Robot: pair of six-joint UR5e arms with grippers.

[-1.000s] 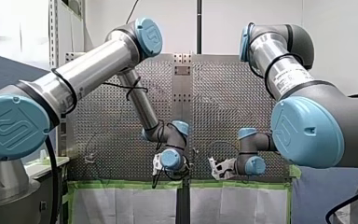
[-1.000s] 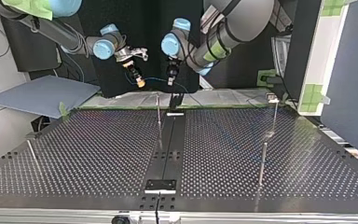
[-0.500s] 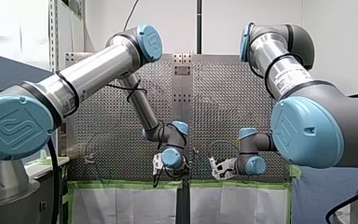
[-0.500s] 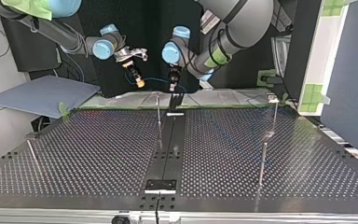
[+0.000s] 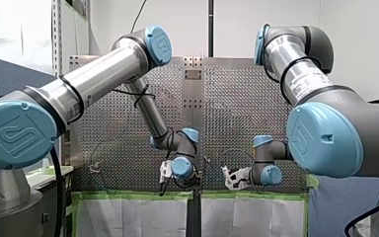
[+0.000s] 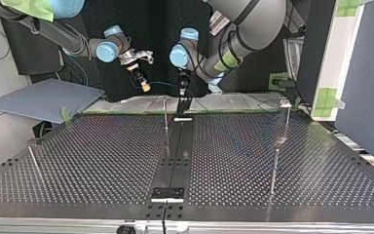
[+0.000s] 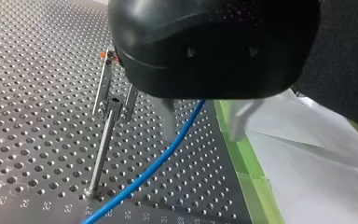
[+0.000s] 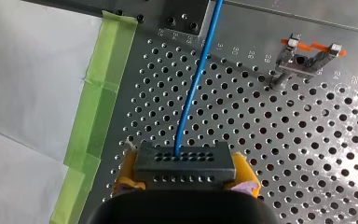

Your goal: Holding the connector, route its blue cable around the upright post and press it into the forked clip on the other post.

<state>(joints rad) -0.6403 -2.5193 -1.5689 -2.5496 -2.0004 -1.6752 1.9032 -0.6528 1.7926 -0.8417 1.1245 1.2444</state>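
Note:
In the right wrist view my right gripper (image 8: pixel 185 178) is shut on the black connector (image 8: pixel 185 161), held between its yellow pads (image 8: pixel 127 176). The blue cable (image 8: pixel 193 88) runs from the connector straight ahead over the perforated table. A forked clip with orange tips (image 8: pixel 305 58) tops a short post ahead and to one side. In the left wrist view my left gripper (image 7: pixel 203 136) is open, and the blue cable (image 7: pixel 177 140) passes between its fingers, close to one finger (image 7: pixel 168 122). Beside it stands a post with a forked clip (image 7: pixel 111 105). In the top view both grippers (image 6: pixel 181 92) (image 6: pixel 145 87) hang at the table's far edge.
Thin upright posts stand on the table in the top view: one at the middle far edge (image 6: pixel 165 117), two at the right (image 6: pixel 287 119) (image 6: pixel 274 170), one at the left (image 6: pixel 32 161). Green tape (image 8: pixel 100 88) and white sheeting border the table edge under the grippers.
My left gripper has come down a little toward the blue cable at the table's far edge. My right gripper has held still with the connector.

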